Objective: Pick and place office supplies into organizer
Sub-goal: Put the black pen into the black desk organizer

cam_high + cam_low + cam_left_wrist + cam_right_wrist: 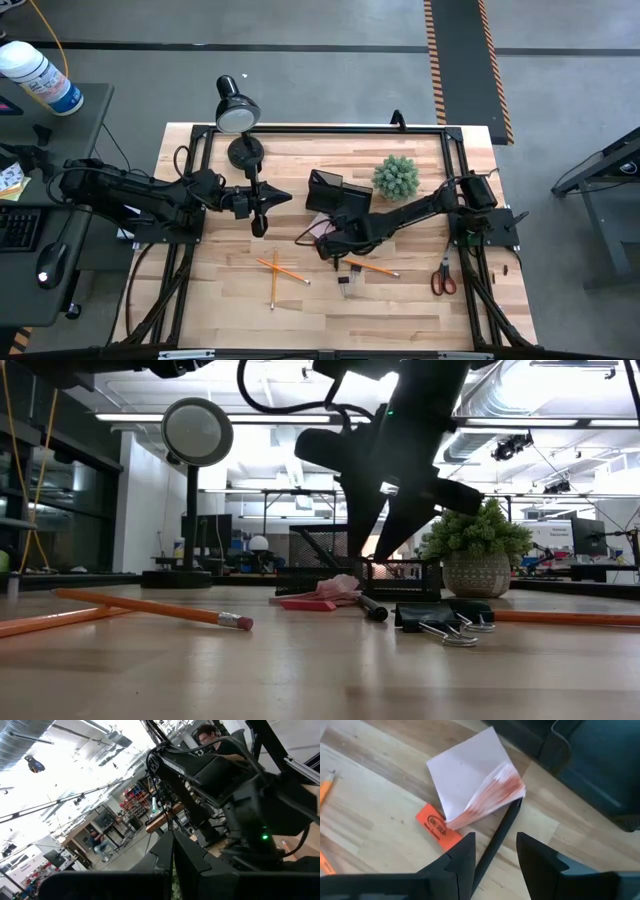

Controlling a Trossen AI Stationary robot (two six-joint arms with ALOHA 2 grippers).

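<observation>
A slim black pen [496,840] lies flat on the wooden table [220,310], running between the two parted fingers of the right gripper [494,851], which hangs released just above it with nothing held. One end of the pen tucks under a pink sticky-note pad [472,782] whose sheets are fanned and curled up along one edge; a small orange eraser-like block [438,826] lies touching the pad's lower corner. In the high view the black mesh organizer [330,190] stands at about twelve o'clock from the right gripper [330,245], close beside the pad, with a green spiky plant ball [397,176] at two o'clock. Black binder clips [343,281] and an orange pencil [372,267] lie at five o'clock, crossed pencils [277,272] at eight o'clock, and red-handled scissors [443,278] well apart at four o'clock. The left gripper [262,198], clenched shut and empty, waits at ten o'clock near a round-headed black desk lamp [237,112].
</observation>
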